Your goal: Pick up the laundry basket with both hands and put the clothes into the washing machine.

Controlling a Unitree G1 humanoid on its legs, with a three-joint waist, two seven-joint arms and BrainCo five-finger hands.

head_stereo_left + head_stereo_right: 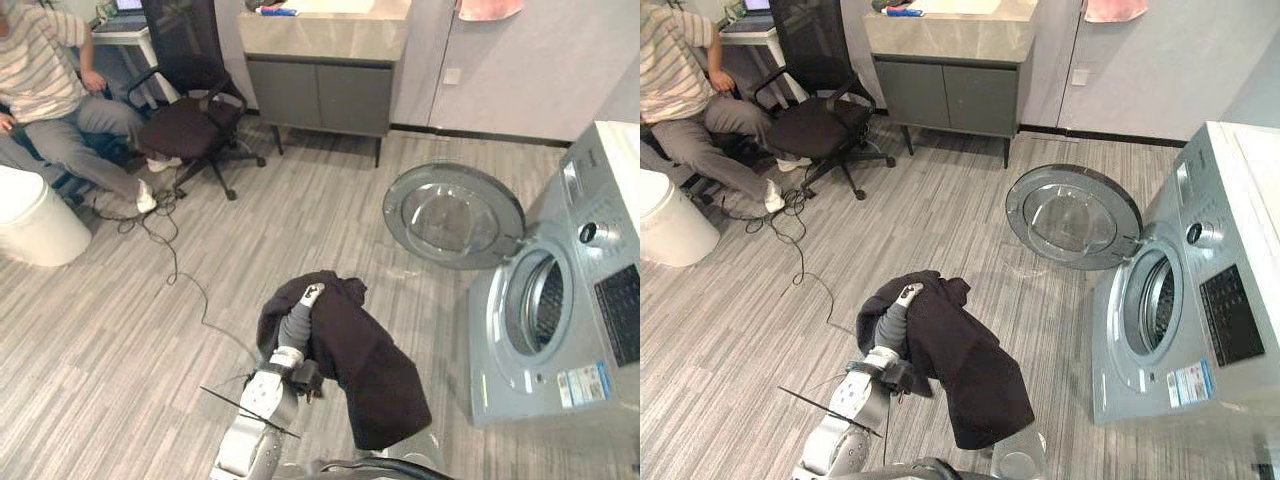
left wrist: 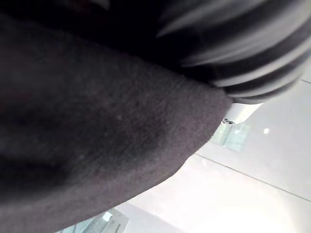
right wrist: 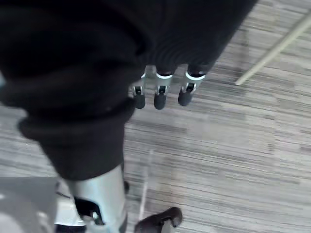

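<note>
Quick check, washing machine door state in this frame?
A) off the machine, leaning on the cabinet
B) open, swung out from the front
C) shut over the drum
B: the washing machine door stands swung out on its hinge, to the robot's left of the drum opening, which is left uncovered.

The clothes were a single dark, near-black garment [image 1: 365, 350], bunched at its top and hanging down in a long loose fold. It hung gripped in the raised left hand, off the floor [image 1: 120, 330], in front of the washing machine and apart from it. The washing machine [image 1: 575, 340], a silver-grey front loader, stood upright on the floor to the robot's right. Its round glass-centred door [image 1: 452, 215] was swung wide open toward the garment, baring the circular drum opening [image 1: 538, 300].
</note>
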